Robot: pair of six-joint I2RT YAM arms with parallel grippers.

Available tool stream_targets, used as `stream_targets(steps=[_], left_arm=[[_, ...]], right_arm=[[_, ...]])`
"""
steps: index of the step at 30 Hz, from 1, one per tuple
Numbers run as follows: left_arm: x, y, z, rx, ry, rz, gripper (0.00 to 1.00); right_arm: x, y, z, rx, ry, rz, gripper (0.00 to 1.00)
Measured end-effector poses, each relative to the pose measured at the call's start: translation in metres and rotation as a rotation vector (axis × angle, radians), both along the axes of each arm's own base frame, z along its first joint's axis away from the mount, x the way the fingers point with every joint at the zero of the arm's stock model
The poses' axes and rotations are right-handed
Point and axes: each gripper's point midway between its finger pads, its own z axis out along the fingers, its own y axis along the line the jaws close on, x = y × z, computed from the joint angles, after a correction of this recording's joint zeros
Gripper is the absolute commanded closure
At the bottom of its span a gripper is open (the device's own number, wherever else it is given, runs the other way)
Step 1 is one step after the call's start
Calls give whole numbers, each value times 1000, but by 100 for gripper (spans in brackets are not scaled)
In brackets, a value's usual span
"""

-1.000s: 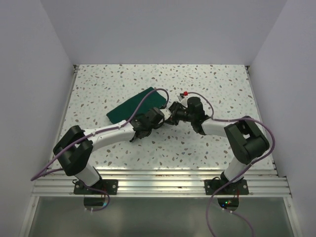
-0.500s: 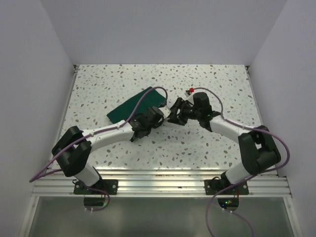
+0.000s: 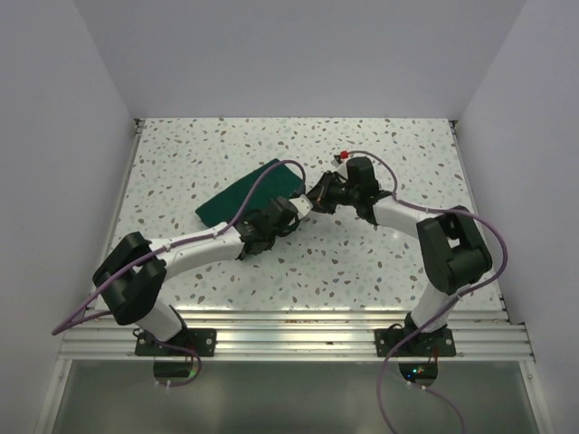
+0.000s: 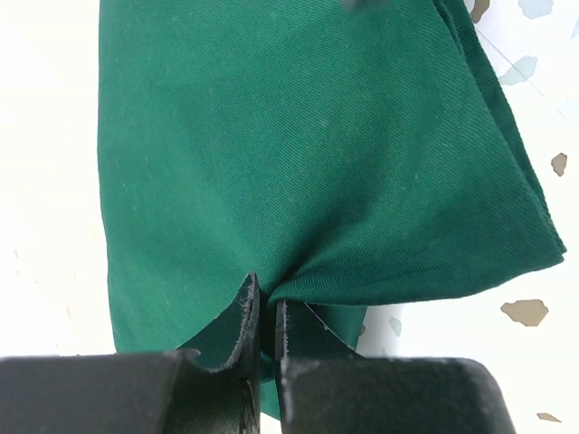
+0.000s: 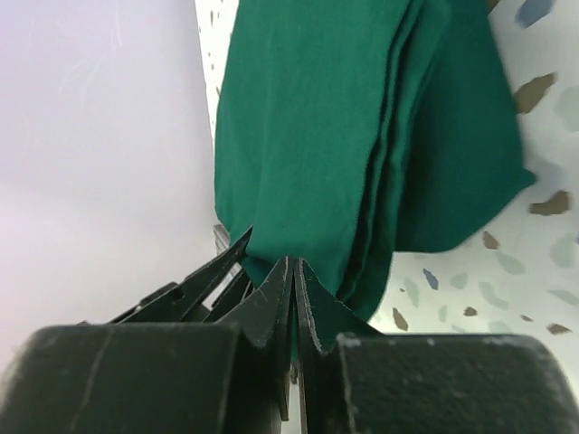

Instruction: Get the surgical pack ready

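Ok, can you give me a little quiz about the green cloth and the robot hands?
1. True or false: the cloth is red.
2. Look at the left gripper and the right gripper. How many of them pinch the cloth? A none, B one, C both.
3. Fill in the gap: the cloth lies on a speckled ____.
Key: 1 false, it is green; 2 B; 3 table.
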Motion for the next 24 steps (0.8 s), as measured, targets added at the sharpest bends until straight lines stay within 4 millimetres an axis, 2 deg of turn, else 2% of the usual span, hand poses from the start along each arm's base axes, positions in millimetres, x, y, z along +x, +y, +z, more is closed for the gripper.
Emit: stream_targets(steps=[8, 13, 19, 24], left_arm=[[-1, -2, -1, -20, 1, 6, 100], [-1, -3, 1, -32, -1, 8, 100], [-3, -4, 6, -56, -3, 4, 100], [-5, -1, 7, -54, 5, 7, 100]], right_arm=[[-20, 43, -11, 26, 31, 83, 95], [-31, 52, -16, 48, 23, 101, 95], [-36, 65, -37, 59, 32, 124, 95], [-37, 74, -38, 68, 14, 128, 95]])
